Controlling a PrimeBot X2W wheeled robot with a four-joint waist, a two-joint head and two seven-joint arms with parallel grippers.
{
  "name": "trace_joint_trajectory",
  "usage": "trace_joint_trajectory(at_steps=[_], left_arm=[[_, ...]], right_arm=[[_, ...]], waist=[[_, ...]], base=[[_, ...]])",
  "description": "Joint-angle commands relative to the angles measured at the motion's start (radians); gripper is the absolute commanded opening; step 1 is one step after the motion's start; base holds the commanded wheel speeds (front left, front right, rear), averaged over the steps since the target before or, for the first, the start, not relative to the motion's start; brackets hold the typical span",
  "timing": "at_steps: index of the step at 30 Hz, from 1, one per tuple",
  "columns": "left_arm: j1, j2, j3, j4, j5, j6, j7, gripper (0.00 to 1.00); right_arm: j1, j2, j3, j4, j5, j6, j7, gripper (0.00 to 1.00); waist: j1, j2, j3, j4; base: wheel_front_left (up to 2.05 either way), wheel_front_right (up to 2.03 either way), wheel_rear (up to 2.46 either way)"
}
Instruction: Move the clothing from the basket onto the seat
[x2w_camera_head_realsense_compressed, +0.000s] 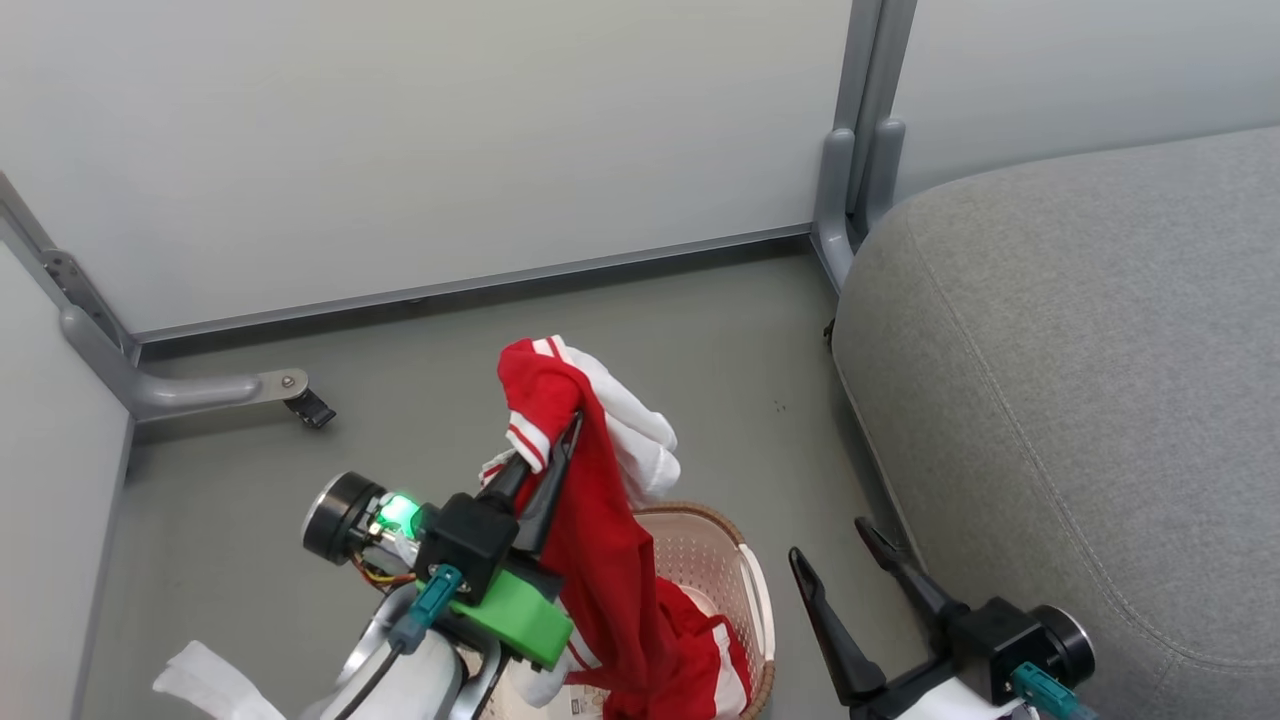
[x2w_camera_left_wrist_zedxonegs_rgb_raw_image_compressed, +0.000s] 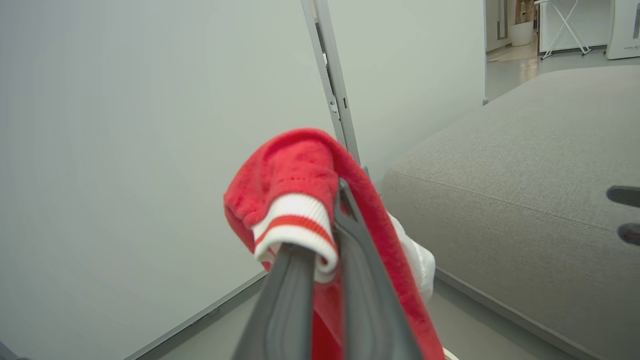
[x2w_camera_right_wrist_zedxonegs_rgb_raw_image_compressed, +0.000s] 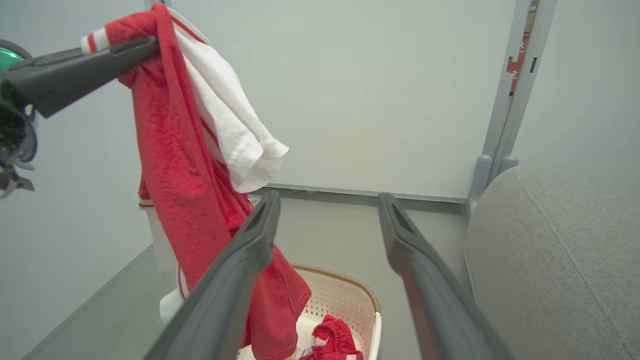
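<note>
left gripper (x2w_camera_head_realsense_compressed: 555, 440) clenched on red garment (x2w_camera_head_realsense_compressed: 600, 560), held high, likely to lift hem out of basket (x2w_camera_head_realsense_compressed: 715, 530) at 6 o'clock; second garment (x2w_camera_head_realsense_compressed: 715, 640) inside basket; seat (x2w_camera_head_realsense_compressed: 1080, 400) at 3 o'clock; right gripper (x2w_camera_head_realsense_compressed: 830, 540) spread, empty

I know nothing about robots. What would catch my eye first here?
A bright red and white garment dangles from the left gripper, hanging over the cream basket at the bottom middle of the head view. On the right stands the big grey seat, with the open right gripper just beside it.
</note>
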Motion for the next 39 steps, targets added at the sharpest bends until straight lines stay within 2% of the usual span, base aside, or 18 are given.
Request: trace_joint_trajectory(at_steps=[1,11,22,30,31,32,33,34,39], left_arm=[[-0.025,-0.01,-0.007,-0.004,-0.006,-0.012,0.005,0.0],[-0.102,-0.097,-0.065,-0.054,-0.081,-0.099,0.101,0.0],[-0.14,-0.153,-0.178,-0.174,-0.137,-0.136,0.196,0.0],[-0.144,-0.156,-0.224,-0.244,-0.184,-0.145,0.241,0.0],[-0.143,-0.152,-0.225,-0.246,-0.188,-0.145,0.243,0.0],[-0.141,-0.147,-0.225,-0.246,-0.19,-0.146,0.248,0.0],[-0.139,-0.144,-0.222,-0.245,-0.192,-0.146,0.249,0.0],[-0.137,-0.139,-0.22,-0.241,-0.194,-0.145,0.248,0.0],[-0.121,-0.124,-0.208,-0.225,-0.203,-0.134,0.244,0.0]], right_arm=[[-0.017,-0.003,0.012,0.002,0.01,0.0,-0.001,1.0],[-0.074,-0.003,0.082,0.01,0.047,0.0,-0.001,1.0],[-0.081,-0.003,0.087,0.027,0.064,0.0,-0.001,1.0],[-0.069,-0.002,0.077,0.08,0.057,0.0,0.0,1.0],[-0.07,-0.003,0.087,0.085,0.054,0.0,0.0,0.97],[-0.073,-0.002,0.098,0.089,0.054,0.0,0.0,0.53],[-0.072,-0.003,0.101,0.099,0.065,0.0,0.0,0.43],[-0.071,-0.004,0.101,0.11,0.076,-0.001,0.0,0.0],[-0.081,-0.003,0.107,0.117,0.078,-0.001,-0.001,0.0]], waist=[[0.0001,-0.0001,0.0,0.003],[0.0001,-0.0001,0.008,0.024],[0.0001,-0.0001,0.017,0.046],[0.0001,-0.0001,0.017,0.056],[0.0001,-0.0001,0.016,0.056],[0.0001,-0.0001,0.016,0.056],[0.0001,-0.0001,0.016,0.057],[0.0001,-0.0001,0.015,0.057],[0.0001,-0.0001,0.015,0.056]], base=[[0.0,0.0,0.0],[0.0,0.0,0.0],[0.0,0.0,0.0],[0.0,0.0,0.0],[0.0,0.0,0.0],[0.0,0.0,0.0],[0.0,0.0,0.0],[0.0,0.0,0.0],[0.0,0.0,0.0]])
